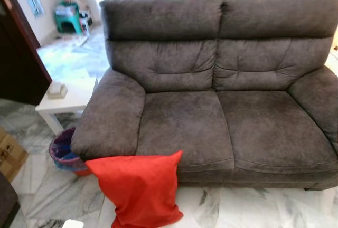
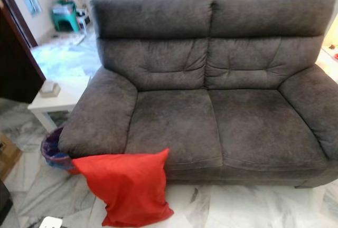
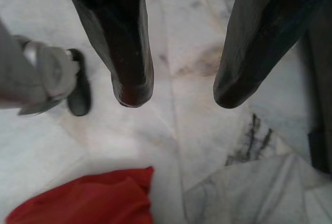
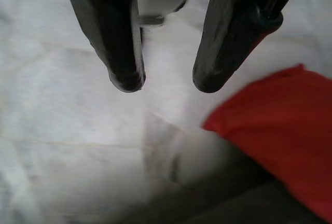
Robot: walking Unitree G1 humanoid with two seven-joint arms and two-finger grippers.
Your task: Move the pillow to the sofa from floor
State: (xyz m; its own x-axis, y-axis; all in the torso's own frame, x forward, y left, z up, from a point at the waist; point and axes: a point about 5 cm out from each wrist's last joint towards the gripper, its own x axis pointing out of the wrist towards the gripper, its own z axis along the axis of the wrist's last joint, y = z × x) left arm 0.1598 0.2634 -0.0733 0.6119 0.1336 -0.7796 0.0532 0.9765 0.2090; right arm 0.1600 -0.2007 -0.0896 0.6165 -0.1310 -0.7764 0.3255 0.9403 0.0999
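On the marble floor (image 1: 253, 209), leaning against the grey sofa (image 1: 211, 127) front, the red pillow (image 1: 138, 188) is not yet lifted, while the left gripper (image 3: 174, 92) and right gripper (image 4: 161, 81) hang above the tiles, fingers parted and empty.

A home's living room. A grey two-seat sofa (image 1: 222, 85) stands on a marble-tiled floor (image 1: 248, 209) (white, grey-veined), a low white side table (image 1: 66, 101) beside it.

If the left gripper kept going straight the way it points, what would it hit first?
Most likely bare marble floor: the open left gripper points down at it, with the red pillow off to one side.
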